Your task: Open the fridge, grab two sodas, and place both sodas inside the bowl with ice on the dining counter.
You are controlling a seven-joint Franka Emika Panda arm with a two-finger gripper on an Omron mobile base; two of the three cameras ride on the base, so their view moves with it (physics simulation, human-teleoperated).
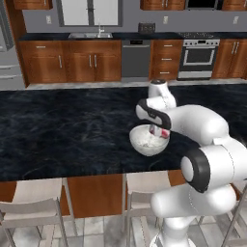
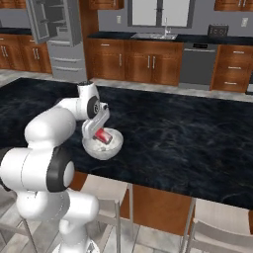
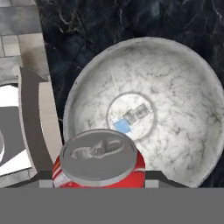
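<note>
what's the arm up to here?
The gripper is shut on the red soda can and holds it over the white bowl on the dark marble dining counter. In the right base view the can sits tilted just above the bowl's inside. In the hand view the bowl holds only a bit of ice at its bottom, no other can. The fridge in the far corner stands with a door open.

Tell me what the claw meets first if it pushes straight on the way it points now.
Most likely the white bowl's inner floor: the claw holds the red soda can just above it, aimed down.
</note>
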